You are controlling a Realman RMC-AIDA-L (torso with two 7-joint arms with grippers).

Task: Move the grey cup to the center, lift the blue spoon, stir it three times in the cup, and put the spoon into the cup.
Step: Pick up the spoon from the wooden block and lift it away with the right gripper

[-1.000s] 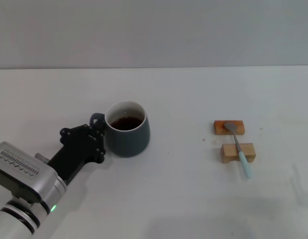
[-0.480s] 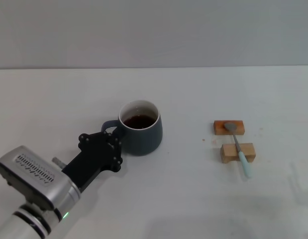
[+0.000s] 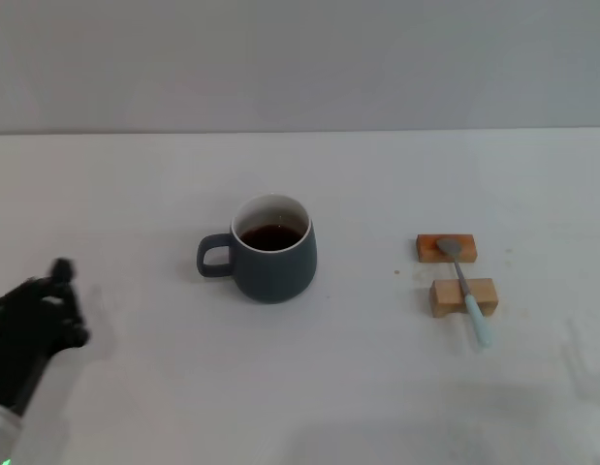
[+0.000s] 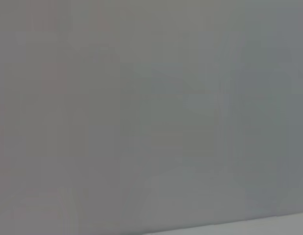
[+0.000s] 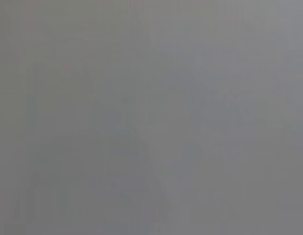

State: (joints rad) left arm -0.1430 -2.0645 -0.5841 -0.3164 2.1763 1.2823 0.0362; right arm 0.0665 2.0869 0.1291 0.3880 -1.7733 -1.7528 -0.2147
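Note:
The grey cup [image 3: 273,249] stands upright near the middle of the white table [image 3: 309,387], dark brown liquid inside, its loop handle pointing left. The blue spoon [image 3: 464,290] lies to the right across two small wooden blocks, metal bowl on the far block, pale blue handle end toward the front. My left gripper [image 3: 47,310] shows as a dark blurred shape at the left edge of the head view, well clear of the cup and holding nothing. My right gripper is out of view. Both wrist views show only plain grey.
The two wooden blocks [image 3: 446,248] [image 3: 462,296] under the spoon stand right of the cup. A grey wall [image 3: 300,58] runs behind the table's far edge.
My left gripper moved away from the cup's handle and pulled back to the left edge. Before that, the cup slid slightly right and now stands still.

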